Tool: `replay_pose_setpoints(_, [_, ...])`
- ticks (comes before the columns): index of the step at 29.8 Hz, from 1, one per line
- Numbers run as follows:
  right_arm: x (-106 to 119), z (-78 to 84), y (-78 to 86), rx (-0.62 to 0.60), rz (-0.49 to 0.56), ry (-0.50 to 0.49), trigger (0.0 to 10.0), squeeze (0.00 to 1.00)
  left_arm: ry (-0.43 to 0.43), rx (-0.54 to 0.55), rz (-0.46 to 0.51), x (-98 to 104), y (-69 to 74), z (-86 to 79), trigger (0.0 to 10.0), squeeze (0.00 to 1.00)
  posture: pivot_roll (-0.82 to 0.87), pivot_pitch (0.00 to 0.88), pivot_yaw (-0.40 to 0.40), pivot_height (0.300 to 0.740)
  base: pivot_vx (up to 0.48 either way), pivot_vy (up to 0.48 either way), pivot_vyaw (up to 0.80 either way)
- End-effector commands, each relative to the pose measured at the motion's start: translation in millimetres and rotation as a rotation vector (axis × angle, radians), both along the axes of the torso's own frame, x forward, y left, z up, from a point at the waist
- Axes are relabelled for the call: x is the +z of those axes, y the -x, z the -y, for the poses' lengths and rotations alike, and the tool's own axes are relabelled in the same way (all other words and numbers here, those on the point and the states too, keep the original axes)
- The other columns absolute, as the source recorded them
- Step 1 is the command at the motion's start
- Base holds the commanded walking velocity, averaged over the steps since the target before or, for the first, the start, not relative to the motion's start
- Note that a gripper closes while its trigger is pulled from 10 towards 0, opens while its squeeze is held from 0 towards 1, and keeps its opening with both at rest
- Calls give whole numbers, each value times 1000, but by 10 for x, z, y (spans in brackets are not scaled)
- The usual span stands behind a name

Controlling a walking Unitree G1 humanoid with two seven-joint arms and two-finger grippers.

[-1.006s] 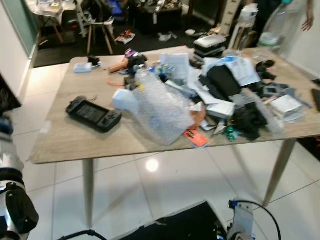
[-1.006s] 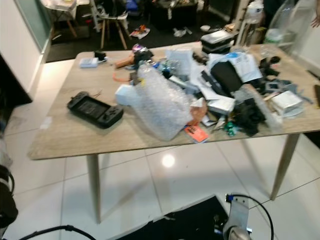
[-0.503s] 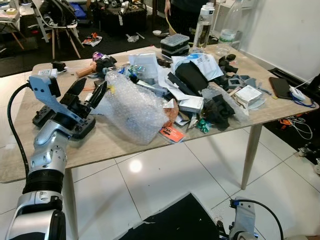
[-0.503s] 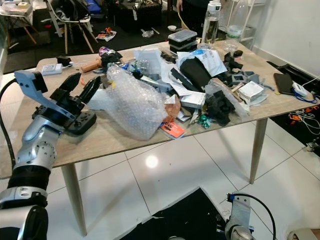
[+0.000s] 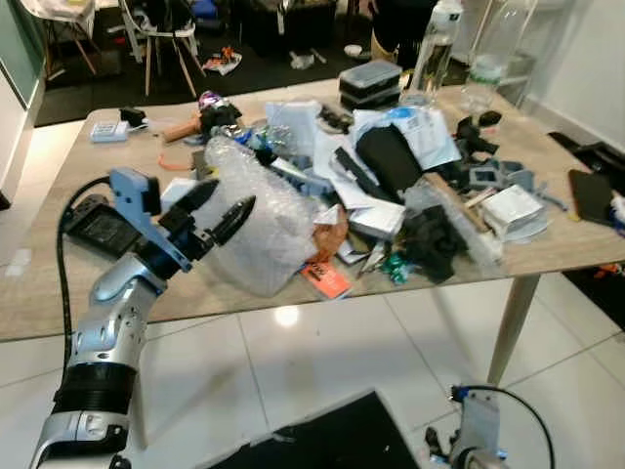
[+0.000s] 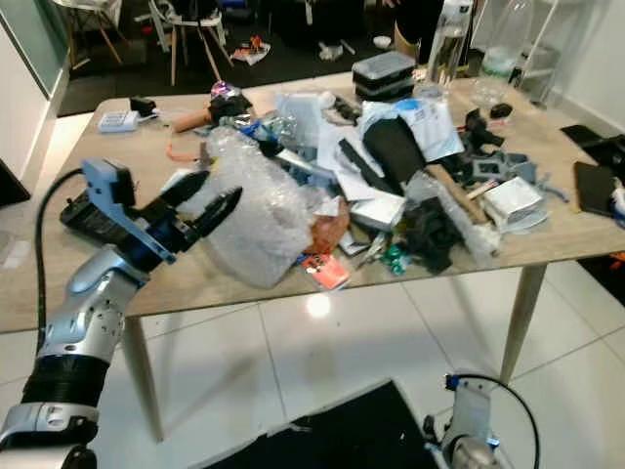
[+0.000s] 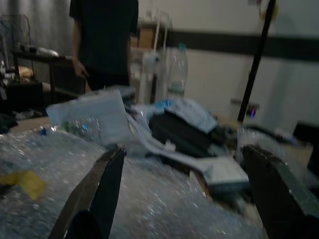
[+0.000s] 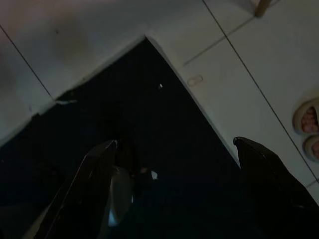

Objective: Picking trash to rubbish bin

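Closer now, the left gripper (image 5: 223,207), fingers spread, reaches for the bubble wrap (image 5: 262,227) at centre-left. Soft, light, probably slippery; pinch a bunched fold. Right gripper (image 8: 174,189) hangs spread.

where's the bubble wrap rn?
The bubble wrap lies on the wooden table near its front edge, left of the pile of clutter, in the head views. The left gripper, fingers open, is above its left side.
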State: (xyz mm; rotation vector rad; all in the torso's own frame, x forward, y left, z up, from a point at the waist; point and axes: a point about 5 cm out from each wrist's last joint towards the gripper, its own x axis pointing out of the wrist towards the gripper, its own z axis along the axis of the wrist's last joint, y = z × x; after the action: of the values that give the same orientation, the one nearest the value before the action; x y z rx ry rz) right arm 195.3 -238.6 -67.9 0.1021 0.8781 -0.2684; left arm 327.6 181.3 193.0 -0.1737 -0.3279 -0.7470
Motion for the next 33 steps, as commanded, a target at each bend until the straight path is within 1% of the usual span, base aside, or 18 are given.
replay_pose_setpoints(1, [-67, -38, 106, 0, -37, -14, 10000, 0, -34, 23, -9, -21, 23, -25, 10000, 0, -26, 85, 10, 740, 0, 0, 0])
replay_pose_setpoints(4, [-75, -38, 124, -1, -41, -14, 10000, 0, -82, 42, 2, 45, 48, -2, 10000, 0, -26, 85, 10, 740, 0, 0, 0])
replay_pose_setpoints(6, [-79, -38, 133, -1, -44, -14, 10000, 0, -172, 69, -5, 42, 42, 17, 10000, 0, -26, 85, 10, 740, 0, 0, 0])
replay_pose_setpoints(7, [-81, -38, 135, -2, -45, -15, 10000, 0, -259, 94, -8, 37, 32, 36, 10000, 0, -26, 85, 10, 740, 0, 0, 0])
replay_pose_setpoints(8, [-81, -38, 136, -2, -45, -15, 10000, 0, -299, 107, -14, 34, 25, 45, 10000, 0, -26, 85, 10, 740, 0, 0, 0])
replay_pose_setpoints(11, [-83, -39, 138, -2, -47, -15, 10000, 0, -316, 110, -30, 68, 28, 108, 10000, 0, -26, 85, 10, 740, 0, 0, 0])
replay_pose_setpoints(13, [-82, -37, 139, -4, -46, -14, 10000, 0, -326, 64, -36, 72, 77, 225, 10000, 0, -26, 85, 10, 740, 0, 0, 0])
replay_pose_setpoints(15, [-80, -32, 137, -7, -44, -13, 10000, 0, -341, 36, -29, 65, 111, 285, 10000, 0, -26, 85, 10, 740, 0, 0, 0])
replay_pose_setpoints(17, [-64, -1, 122, -24, -30, -12, 10000, 0, -340, 17, -27, 59, 137, 341, 10000, 0, -26, 85, 10, 740, 0, 0, 0])
replay_pose_setpoints(18, [-35, 27, 88, -21, -5, -9, 10000, 0, -316, -17, -16, 63, 183, 406, 10000, 0, -21, 92, 14, 740, 0, 0, 0])
replay_pose_setpoints(19, [-35, 27, 88, -21, -5, -9, 10000, 0, -316, -17, -16, 63, 183, 406, 10000, 0, -21, 92, 14, 740, 0, 0, 0])
replay_pose_setpoints(23, [74, 38, -74, 101, 76, 28, 10000, 0, -305, -107, 3, -18, 304, 552, 10000, 0, -33, 100, 17, 740, 0, 0, 0])
replay_pose_setpoints(24, [74, 38, -74, 101, 76, 28, 10000, 0, -305, -107, 3, -18, 304, 552, 10000, 0, -33, 100, 17, 740, 0, 0, 0])
replay_pose_setpoints(26, [105, 41, -115, 140, 97, 35, 10000, 0, -297, -123, 30, -20, 336, 629, 10000, 0, -33, 100, 17, 740, 0, 0, 0])
replay_pose_setpoints(27, [112, 47, -120, 144, 100, 35, 10000, 0, -326, -124, 65, -19, 352, 692, 10000, 0, -33, 100, 17, 740, 0, 0, 0])
replay_pose_setpoints(29, [111, 49, -119, 143, 100, 35, 10000, 0, -335, -123, 71, -19, 355, 702, 10000, 0, -33, 100, 17, 740, 0, 0, 0])
replay_pose_setpoints(32, [82, 55, -70, 139, 80, 38, 10000, 0, -407, -54, 189, 78, 344, 828, 10000, 0, -38, 104, 12, 740, 0, 0, 0])
replay_pose_setpoints(33, [63, 39, -45, 141, 70, 36, 10000, 0, -488, 1, 252, 95, 332, 890, 10000, 0, -38, 104, 12, 740, 0, 0, 0])
